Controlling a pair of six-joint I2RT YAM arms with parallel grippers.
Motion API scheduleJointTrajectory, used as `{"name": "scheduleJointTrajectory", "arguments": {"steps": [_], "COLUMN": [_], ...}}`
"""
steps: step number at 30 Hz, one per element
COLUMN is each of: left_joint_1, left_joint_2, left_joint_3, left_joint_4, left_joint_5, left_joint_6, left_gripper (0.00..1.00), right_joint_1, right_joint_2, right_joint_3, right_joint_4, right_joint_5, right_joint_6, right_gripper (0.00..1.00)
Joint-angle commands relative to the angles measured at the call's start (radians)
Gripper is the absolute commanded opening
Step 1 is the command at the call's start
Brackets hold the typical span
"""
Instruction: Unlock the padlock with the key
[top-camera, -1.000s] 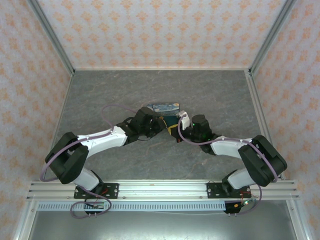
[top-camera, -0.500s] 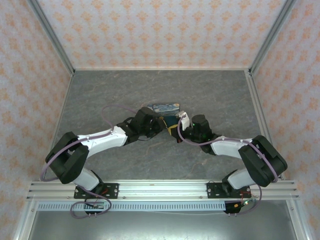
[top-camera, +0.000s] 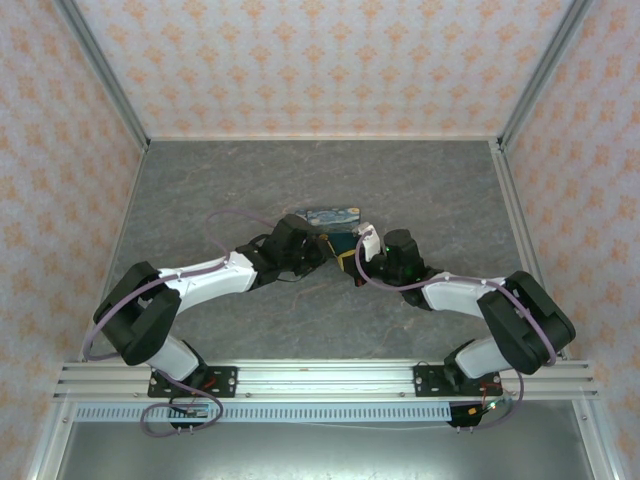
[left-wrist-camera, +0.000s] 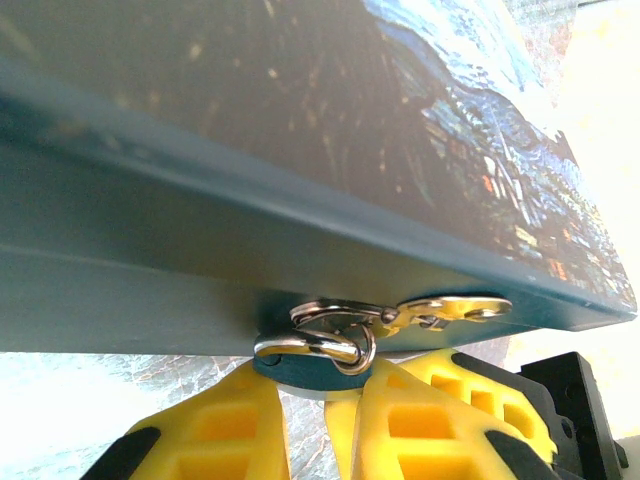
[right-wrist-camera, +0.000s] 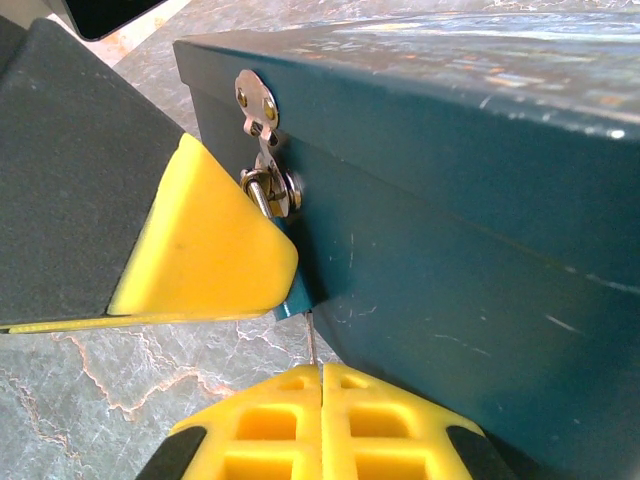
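Left gripper (left-wrist-camera: 318, 380), nearly closed, pinches the padlock (left-wrist-camera: 305, 368) hung on the box hasp (right-wrist-camera: 256, 100); right gripper (right-wrist-camera: 322, 376), fully closed, grips the key (right-wrist-camera: 312, 345), blade just ahead of its fingertips toward the lock, so advise bracing the body, seating fully, turning gently.

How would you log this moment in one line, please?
left gripper: shut on padlock at box hasp | right gripper: shut on key, blade up at padlock | unlocked: cannot tell
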Motion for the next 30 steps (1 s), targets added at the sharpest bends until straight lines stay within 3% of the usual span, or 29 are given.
{"name": "scheduleJointTrajectory", "arguments": {"steps": [1, 17, 30], "left_joint_1": [-0.014, -0.014, -0.015], "left_joint_2": [0.003, 0.018, 0.017], "left_joint_3": [0.031, 0.054, 0.054], "left_joint_4": [0.022, 0.001, -0.003], "left_joint_5": [-0.003, -0.024, -0.020], "left_joint_6": [-0.003, 0.003, 0.006], "left_gripper": [0.16, 0.16, 0.16], "right_joint_1": [0.000, 0.023, 0.055], "right_joint_2": [-0.017, -0.098, -0.059], "right_joint_3": [0.012, -0.041, -0.020], "right_joint_4": [0.048, -0.070, -0.070], "right_joint_5": [0.017, 0.056, 0.068], "right_joint_6": [-0.010, -0.060, -0.062], "right_gripper": [0.00, 0.00, 0.00]}}
